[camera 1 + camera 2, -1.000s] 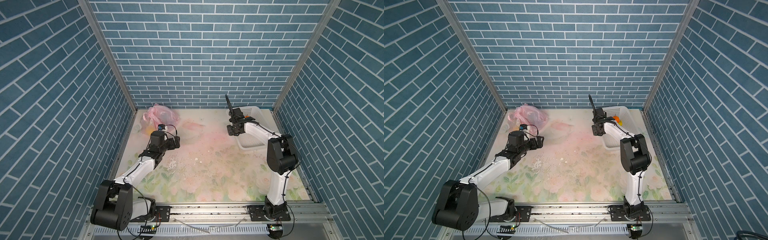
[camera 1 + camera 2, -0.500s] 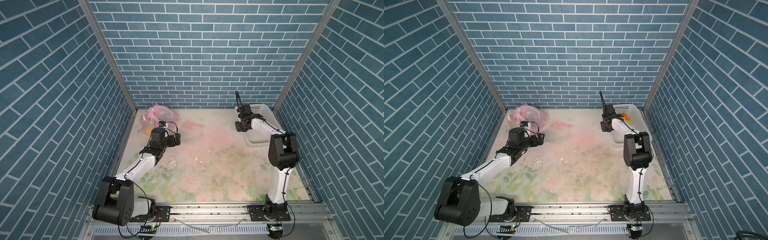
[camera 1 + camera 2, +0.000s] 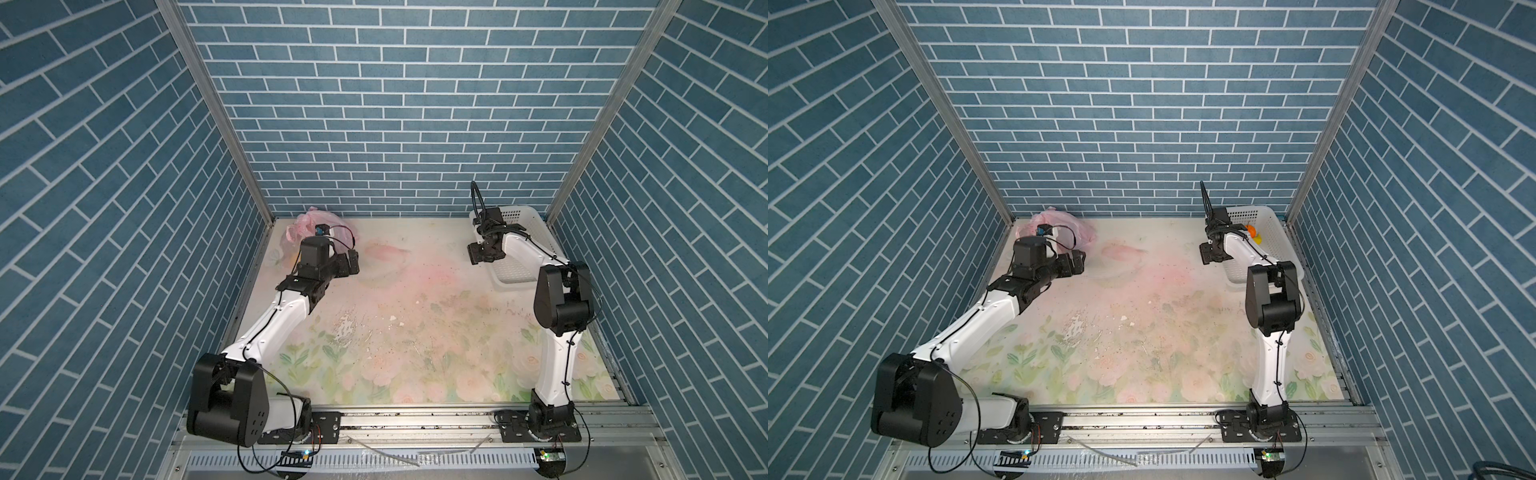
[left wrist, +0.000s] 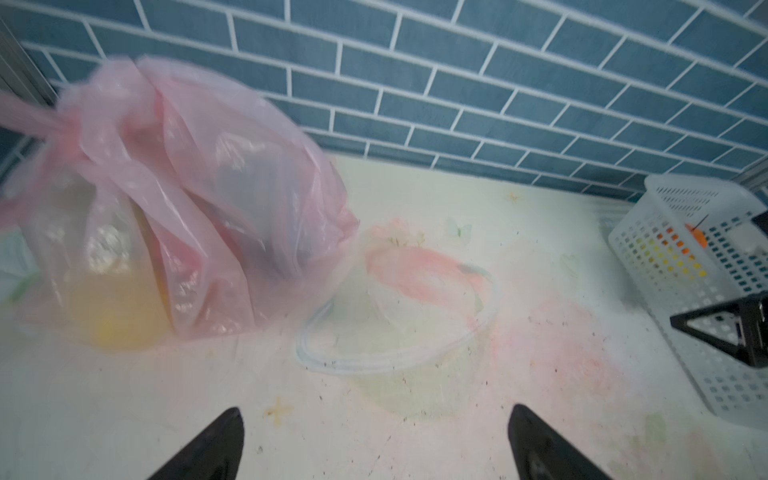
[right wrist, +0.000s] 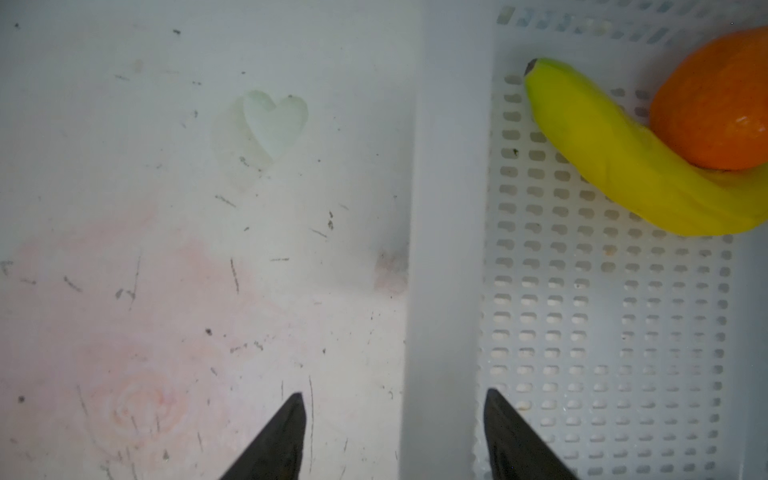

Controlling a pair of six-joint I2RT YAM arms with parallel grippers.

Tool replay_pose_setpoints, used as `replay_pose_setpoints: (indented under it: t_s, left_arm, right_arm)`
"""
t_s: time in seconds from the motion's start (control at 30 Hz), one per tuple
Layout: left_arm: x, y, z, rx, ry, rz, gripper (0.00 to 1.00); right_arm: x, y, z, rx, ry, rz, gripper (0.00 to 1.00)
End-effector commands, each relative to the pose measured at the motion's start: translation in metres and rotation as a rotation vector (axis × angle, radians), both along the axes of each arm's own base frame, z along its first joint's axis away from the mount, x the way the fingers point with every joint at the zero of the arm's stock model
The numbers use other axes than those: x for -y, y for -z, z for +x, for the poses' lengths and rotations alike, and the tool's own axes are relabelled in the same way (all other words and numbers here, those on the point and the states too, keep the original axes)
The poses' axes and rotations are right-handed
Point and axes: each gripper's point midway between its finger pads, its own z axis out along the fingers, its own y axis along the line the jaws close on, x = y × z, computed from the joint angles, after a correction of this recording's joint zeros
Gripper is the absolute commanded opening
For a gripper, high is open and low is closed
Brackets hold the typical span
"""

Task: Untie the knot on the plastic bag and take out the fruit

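Observation:
The pink plastic bag (image 3: 309, 220) (image 3: 1054, 218) (image 4: 187, 199) lies in the back left corner, its straps gathered into the knot (image 4: 62, 124). Fruit shows through the film: a yellow one (image 4: 116, 307) and a dark one (image 4: 257, 195). My left gripper (image 3: 353, 262) (image 3: 1077, 262) (image 4: 374, 415) hovers open and empty just in front of the bag. An orange fruit (image 5: 715, 95) (image 3: 1250, 228) rests in the white basket (image 3: 519, 270) (image 3: 1273, 232). My right gripper (image 3: 478, 253) (image 3: 1208, 253) (image 5: 392, 401) is open, its fingers on either side of the basket's wall (image 5: 444, 249) and holding nothing.
A yellow banana (image 5: 631, 166) lies beside the orange fruit in the basket. A bowl (image 4: 399, 332) shape is printed on the floral mat to the right of the bag. Blue brick walls close in the back and both sides.
The right gripper, shut before, shifted right with the basket and has now opened around its wall. The left gripper edged closer to the bag.

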Motion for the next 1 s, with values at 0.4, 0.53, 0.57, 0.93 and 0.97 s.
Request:
replay_pose_setpoints:
  t_s: [0.4, 0.53, 0.57, 0.93, 0.97]
  left_arm:
    - [-0.105, -0.057, 0.086, -0.145, -0.261, 0.076, 1.00]
    - [-0.122, -0.043, 0.117, -0.215, -0.252, 0.082, 0.99]
    - [-0.125, -0.039, 0.124, -0.230, -0.250, 0.085, 0.99]
    - [-0.142, 0.018, 0.172, -0.354, -0.205, 0.129, 0.90]
    - [-0.144, 0.021, 0.172, -0.357, -0.208, 0.128, 0.88]
  right_arm:
    - [-0.057, -0.108, -0.060, 0.084, -0.080, 0.127, 0.79]
    - [-0.068, -0.112, -0.068, 0.078, -0.089, 0.154, 0.80]
    - [-0.069, -0.113, -0.070, 0.078, -0.089, 0.155, 0.80]
    - [-0.069, -0.119, -0.079, 0.077, -0.079, 0.168, 0.80]
    - [-0.069, -0.120, -0.079, 0.077, -0.077, 0.169, 0.80]
